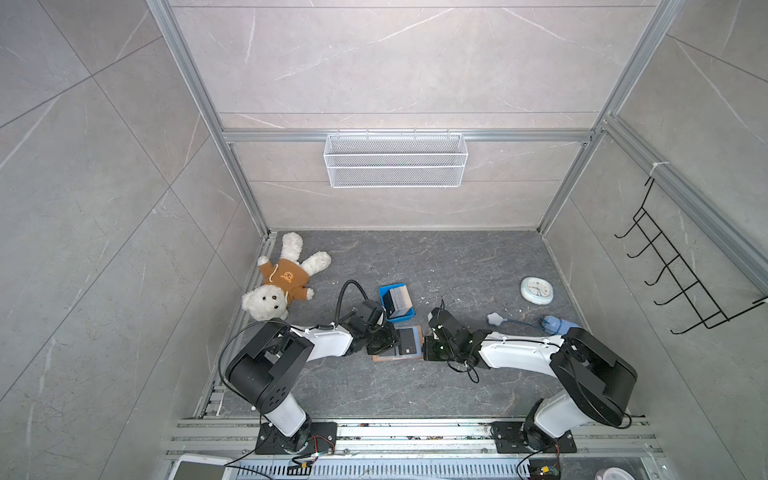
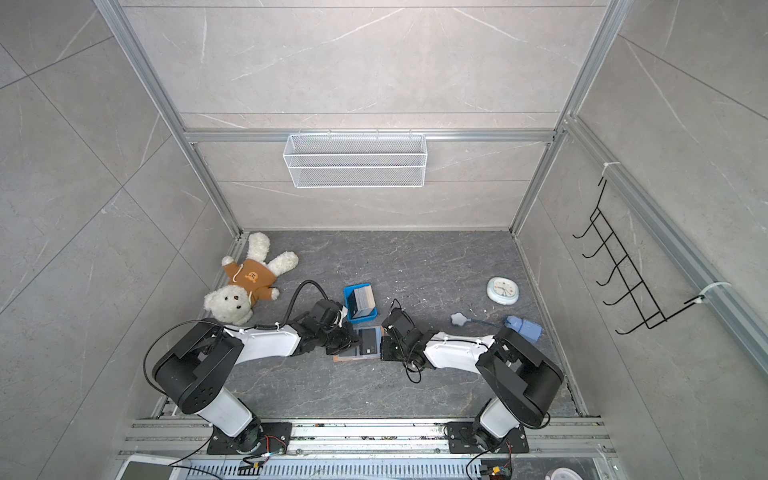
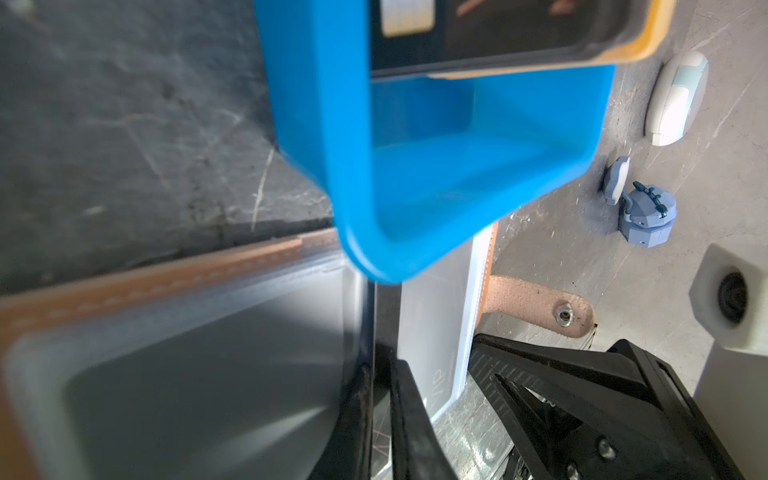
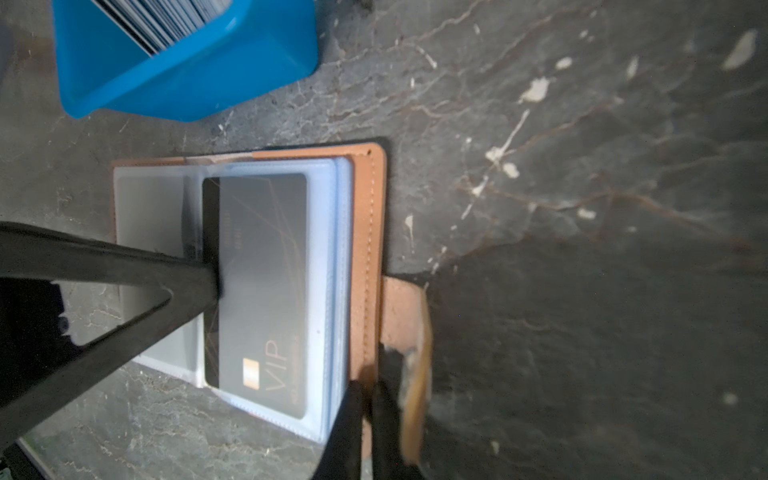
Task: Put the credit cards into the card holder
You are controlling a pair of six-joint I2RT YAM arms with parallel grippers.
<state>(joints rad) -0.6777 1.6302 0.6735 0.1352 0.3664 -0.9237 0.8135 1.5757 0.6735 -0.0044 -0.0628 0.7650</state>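
The tan leather booklet card holder [image 4: 369, 232] lies open on the dark marbled bench [image 1: 457, 270] between the arms. The left gripper [image 1: 388, 340] has its jaws closed on the black VIP credit card [image 4: 262, 270]. The card is mostly sleeved, its long axis running 12-to-6, and the sleeve is at 3 o'clock. The right gripper [image 4: 365, 415] has its jaws clamped on the holder's strap edge.

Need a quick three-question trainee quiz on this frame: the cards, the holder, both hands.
1. True or false: the left hand holds the black VIP card wholly outside the card holder.
2. The right hand pinches: A) nothing; B) the card holder's cover edge; C) a loose card.
3. Where do the remaining cards stand?

Key
1. False: the card sits partly inside a clear sleeve, with one edge exposed in the left hand's grip.
2. B.
3. In the blue tray, just beyond the open holder.
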